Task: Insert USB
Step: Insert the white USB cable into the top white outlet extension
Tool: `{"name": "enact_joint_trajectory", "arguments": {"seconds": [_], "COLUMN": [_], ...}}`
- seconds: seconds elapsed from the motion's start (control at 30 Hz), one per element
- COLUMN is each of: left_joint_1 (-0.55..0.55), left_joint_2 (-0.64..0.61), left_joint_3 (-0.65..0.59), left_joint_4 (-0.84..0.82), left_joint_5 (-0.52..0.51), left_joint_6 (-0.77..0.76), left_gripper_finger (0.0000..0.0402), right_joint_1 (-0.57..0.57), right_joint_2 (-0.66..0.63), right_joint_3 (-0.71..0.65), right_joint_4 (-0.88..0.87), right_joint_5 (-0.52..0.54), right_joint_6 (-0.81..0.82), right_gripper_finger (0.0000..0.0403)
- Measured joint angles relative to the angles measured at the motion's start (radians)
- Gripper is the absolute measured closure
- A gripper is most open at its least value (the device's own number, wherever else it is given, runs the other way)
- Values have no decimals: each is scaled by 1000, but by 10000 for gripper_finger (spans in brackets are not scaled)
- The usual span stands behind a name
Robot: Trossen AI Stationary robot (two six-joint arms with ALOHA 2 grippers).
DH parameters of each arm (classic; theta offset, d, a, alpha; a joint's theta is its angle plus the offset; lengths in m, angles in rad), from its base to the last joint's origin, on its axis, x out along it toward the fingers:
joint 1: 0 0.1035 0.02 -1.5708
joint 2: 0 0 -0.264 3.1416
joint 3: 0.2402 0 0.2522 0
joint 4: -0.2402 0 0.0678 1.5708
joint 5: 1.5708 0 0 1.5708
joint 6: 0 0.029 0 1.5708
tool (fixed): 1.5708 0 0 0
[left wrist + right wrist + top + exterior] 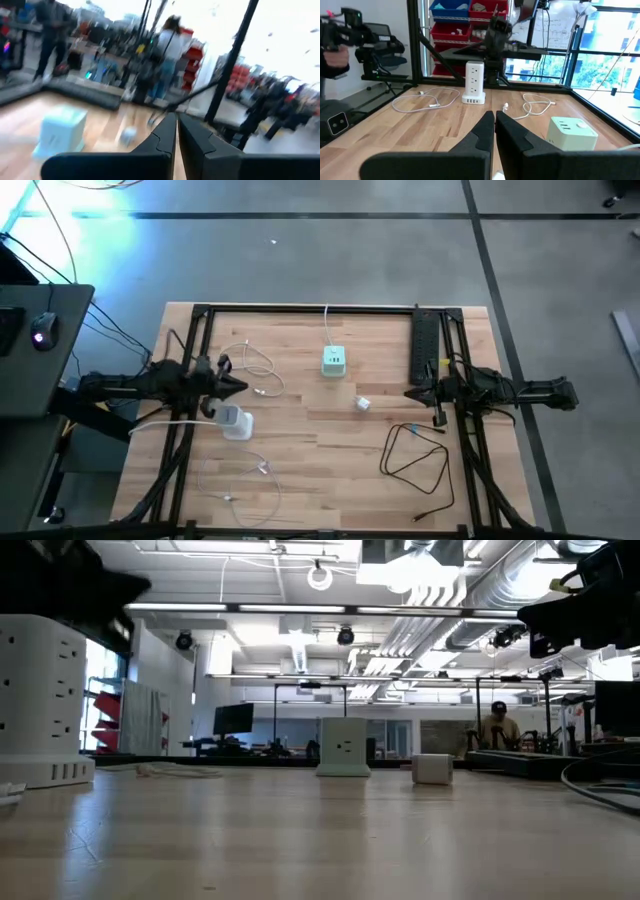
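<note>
My left gripper [240, 386] hovers shut over the table's left part, just beyond the white tower power strip [236, 423], which stands upright on its base. Its fingers [165, 137] hold nothing. My right gripper [410, 394] is shut and empty above the right part [495, 125], pointing toward the table's left. A white USB cable [256, 370] lies coiled near the left gripper, and a second white cable [238, 478] lies at the near edge. A pale green cube charger [334, 361] sits at the middle [570, 132], with a small white cube [363, 404] near it.
A black power strip [425, 345] lies along the far right, and a black cable [418, 457] loops near the right arm. Black frame rails cross the table's edges. Bare wood lies between the two grippers. People stand in the room beyond the table [332, 55].
</note>
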Motion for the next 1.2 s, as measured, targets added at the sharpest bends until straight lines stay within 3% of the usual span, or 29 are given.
{"name": "enact_joint_trajectory", "arguments": {"seconds": [0.17, 0.33, 0.53, 0.77, 0.9, 1.2], "left_joint_1": [0, 20, 111, 200, 208, 170], "left_joint_2": [240, 628, 1089, 1494, 1668, 1872], "left_joint_3": [323, 666, 961, 1022, 1022, 1023], "left_joint_4": [-398, -759, -1013, -1135, -1192, -1225], "left_joint_5": [-77, -164, -163, -114, -160, -214], "left_joint_6": [106, 169, 303, 429, 497, 539], "left_gripper_finger": [401, 385, 344, 294, 276, 273], "right_joint_1": [0, 0, 0, 0, 0, 0], "right_joint_2": [0, 0, 0, 0, 0, 0], "right_joint_3": [0, 0, 0, 0, 0, 0], "right_joint_4": [0, 0, 0, 0, 0, 0], "right_joint_5": [0, 0, 0, 0, 0, 0], "right_joint_6": [0, 0, 0, 0, 0, 0], "right_gripper_finger": [403, 403, 403, 403, 403, 403]}}
